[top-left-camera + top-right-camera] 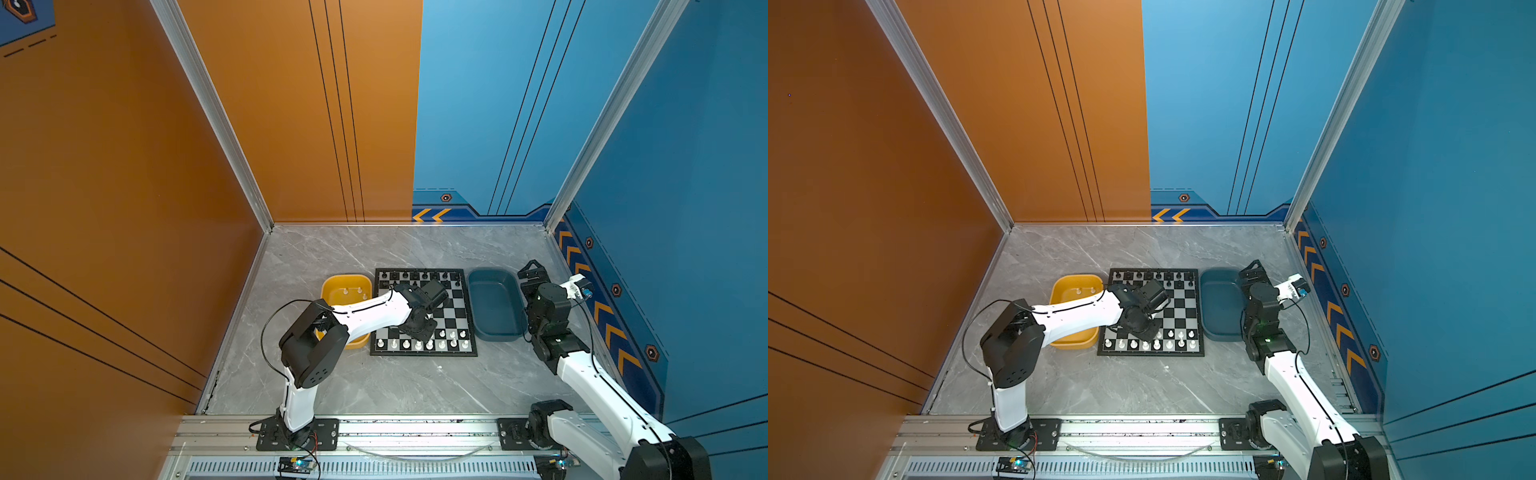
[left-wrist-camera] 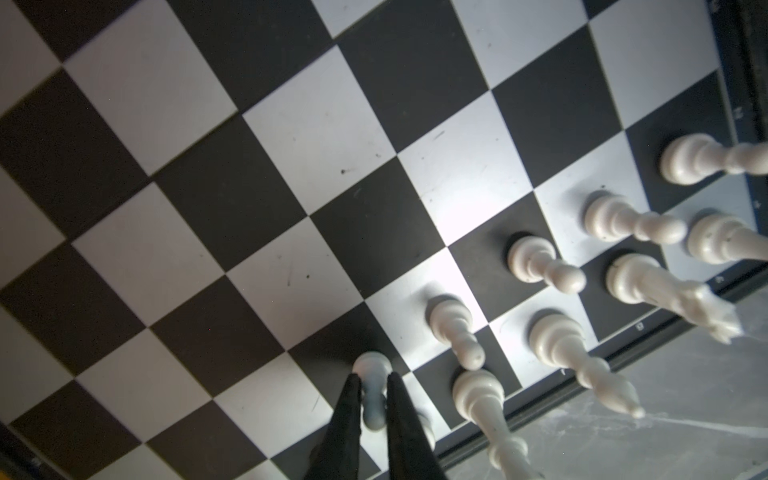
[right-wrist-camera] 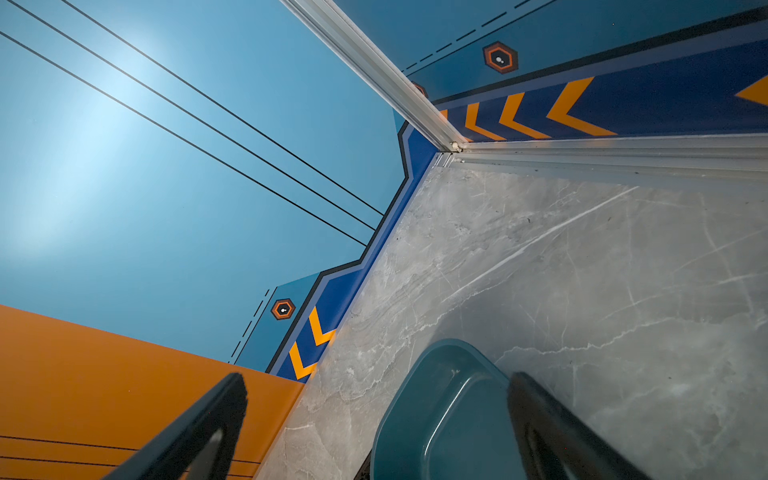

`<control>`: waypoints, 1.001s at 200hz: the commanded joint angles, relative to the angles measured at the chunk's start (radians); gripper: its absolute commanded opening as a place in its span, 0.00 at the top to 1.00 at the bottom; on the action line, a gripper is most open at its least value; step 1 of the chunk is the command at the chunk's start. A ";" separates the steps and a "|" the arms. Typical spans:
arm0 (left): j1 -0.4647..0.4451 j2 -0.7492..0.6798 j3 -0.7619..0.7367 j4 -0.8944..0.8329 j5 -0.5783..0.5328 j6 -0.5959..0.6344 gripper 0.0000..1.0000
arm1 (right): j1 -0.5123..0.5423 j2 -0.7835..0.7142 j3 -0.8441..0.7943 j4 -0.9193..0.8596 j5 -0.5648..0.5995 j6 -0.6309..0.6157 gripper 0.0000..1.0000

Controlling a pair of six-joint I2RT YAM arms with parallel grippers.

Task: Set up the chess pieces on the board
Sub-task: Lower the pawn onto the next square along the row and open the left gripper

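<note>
Pinching a white pawn [image 2: 372, 399], left pincer [image 2: 372, 377] holds it upright on a black square of the board [image 2: 291, 166], beside other white chess pieces [image 1: 441, 344] in the near rows. Black chess pieces [image 1: 424, 275] line the far edge. Left arm [image 1: 365, 311] hides the board's left-middle squares. Yellow tray [image 1: 332, 286] sits left and dark blue tray [image 1: 494, 307] right. Right pincer [image 3: 376, 377] is spread wide by that tray's far corner, holding nothing. Piece types are too small to tell in both top views.
</note>
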 commanded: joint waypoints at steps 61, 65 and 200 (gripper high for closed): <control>-0.009 0.016 0.019 -0.027 -0.010 -0.008 0.81 | 0.002 -0.004 0.011 -0.012 0.005 0.014 0.00; -0.008 0.016 0.019 -0.026 -0.010 -0.007 0.81 | 0.002 -0.004 0.011 -0.012 0.005 0.014 0.00; 0.009 -0.003 0.056 -0.027 -0.046 0.003 0.77 | -0.002 -0.010 0.007 -0.014 0.010 0.012 0.00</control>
